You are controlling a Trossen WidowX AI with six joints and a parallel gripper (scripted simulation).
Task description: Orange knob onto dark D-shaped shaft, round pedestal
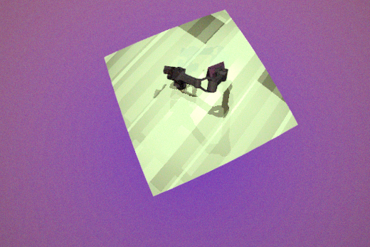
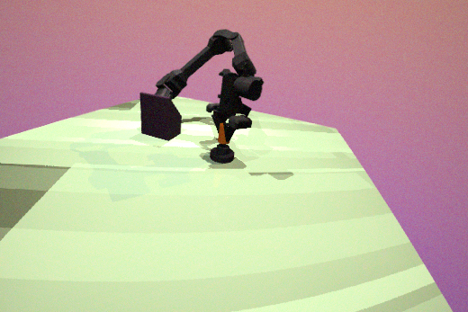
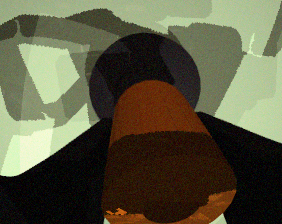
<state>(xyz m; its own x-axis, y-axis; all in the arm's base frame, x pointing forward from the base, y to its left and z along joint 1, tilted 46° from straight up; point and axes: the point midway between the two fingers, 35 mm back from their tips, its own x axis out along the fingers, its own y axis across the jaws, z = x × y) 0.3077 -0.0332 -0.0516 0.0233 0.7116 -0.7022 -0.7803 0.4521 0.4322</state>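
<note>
The orange knob (image 2: 222, 135) (image 3: 154, 112) stands upright between the fingers of my gripper (image 2: 223, 136), which is shut on it. The dark round pedestal (image 2: 221, 156) (image 3: 187, 75) stands on the table directly below the knob. In the exterior view the knob's lower end is at the top of the dark raised middle of the pedestal, above its wide base. The shaft is hidden, and whether the knob touches it cannot be told. In the top view the arm covers the knob, and the fingers are too small to make out.
The arm's dark base plate (image 2: 159, 116) (image 1: 216, 69) stands to the left of the pedestal in the exterior view. The pale green striped table (image 1: 171, 126) (image 2: 225, 254) carries shadow patches, and its edges show in the top and exterior views.
</note>
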